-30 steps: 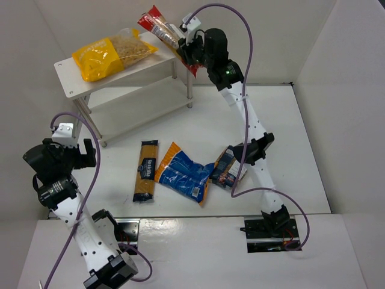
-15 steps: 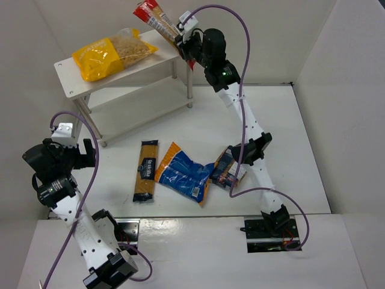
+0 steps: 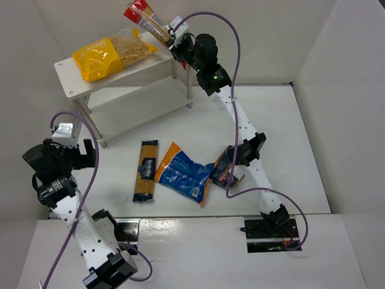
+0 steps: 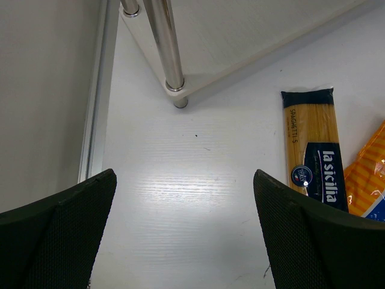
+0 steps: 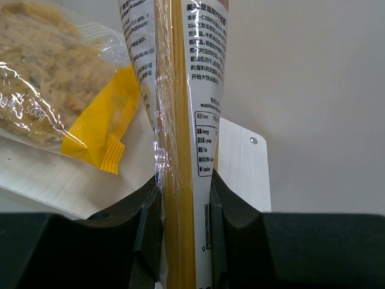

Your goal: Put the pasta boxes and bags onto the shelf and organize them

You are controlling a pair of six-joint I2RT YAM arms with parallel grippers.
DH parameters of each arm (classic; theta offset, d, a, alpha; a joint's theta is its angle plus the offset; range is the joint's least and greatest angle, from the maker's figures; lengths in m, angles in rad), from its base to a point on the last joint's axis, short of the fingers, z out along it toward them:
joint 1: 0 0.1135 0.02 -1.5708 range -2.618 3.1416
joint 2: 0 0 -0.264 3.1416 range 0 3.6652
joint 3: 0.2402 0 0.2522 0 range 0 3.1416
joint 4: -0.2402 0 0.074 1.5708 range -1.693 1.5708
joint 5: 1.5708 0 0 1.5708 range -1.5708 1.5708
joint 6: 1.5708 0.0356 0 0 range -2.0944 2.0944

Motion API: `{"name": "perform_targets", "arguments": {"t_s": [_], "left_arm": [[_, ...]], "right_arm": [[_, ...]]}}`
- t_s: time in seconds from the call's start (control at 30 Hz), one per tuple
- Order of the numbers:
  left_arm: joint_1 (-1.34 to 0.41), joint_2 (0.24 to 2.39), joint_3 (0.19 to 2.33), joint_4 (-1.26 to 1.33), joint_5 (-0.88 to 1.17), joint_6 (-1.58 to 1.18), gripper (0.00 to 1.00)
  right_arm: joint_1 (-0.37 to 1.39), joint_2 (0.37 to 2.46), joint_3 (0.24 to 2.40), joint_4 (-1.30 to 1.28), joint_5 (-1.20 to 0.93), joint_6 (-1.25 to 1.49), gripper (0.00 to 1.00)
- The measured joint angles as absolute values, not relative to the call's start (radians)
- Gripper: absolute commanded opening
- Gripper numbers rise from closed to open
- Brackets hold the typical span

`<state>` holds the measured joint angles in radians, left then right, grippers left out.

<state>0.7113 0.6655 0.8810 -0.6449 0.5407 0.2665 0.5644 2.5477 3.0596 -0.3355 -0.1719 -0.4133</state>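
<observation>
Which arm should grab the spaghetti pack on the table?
Probably left: the left gripper is open and near that spaghetti pack; the right gripper is clamping the red bag at the shelf.

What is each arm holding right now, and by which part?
The right tool is shut on the red-and-clear spaghetti bag, pinching its flat sides toward the lower end. The left tool is open and holds nothing.

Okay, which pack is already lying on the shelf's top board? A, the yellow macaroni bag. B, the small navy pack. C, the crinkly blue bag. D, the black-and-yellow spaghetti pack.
A: the yellow macaroni bag lies flat on the top board of the shelf.
</observation>
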Motion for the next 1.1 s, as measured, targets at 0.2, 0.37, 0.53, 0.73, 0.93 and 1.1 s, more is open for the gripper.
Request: {"name": "perform_targets", "arguments": {"t_s": [0.2,0.37,0.53,0.73,0.93,1.1], "left_arm": [[0.711,0.672,0.881,-0.647,0.541,0.266,1.00],[0.711,0.677,0.881,-0.648,0.541,0.266,1.00],[0.711,0.678,0.881,-0.651,0.542,0.266,1.00],[0.711,0.678,0.881,-0.651,0.541,0.266,1.00],[0.711,0.678,0.881,-0.651,0.541,0.266,1.00],[0.711,0.678,0.881,-0.651,0.541,0.267,1.00]], "right_arm": [[0.565,2.556,3.060,-0.295,-0.168,-0.414,0.11],[0.565,2.559,3.061,-0.280,-0.158,-0.414,0.30],[0.566,2.567,3.063,-0.242,-0.153,-0.414,0.62],[0.569,2.574,3.086,-0.150,-0.145,-0.421,0.83],[0.572,2.574,3.091,-0.123,-0.142,-0.422,0.91],[0.572,2.572,3.091,-0.137,-0.127,-0.422,0.94]]}}
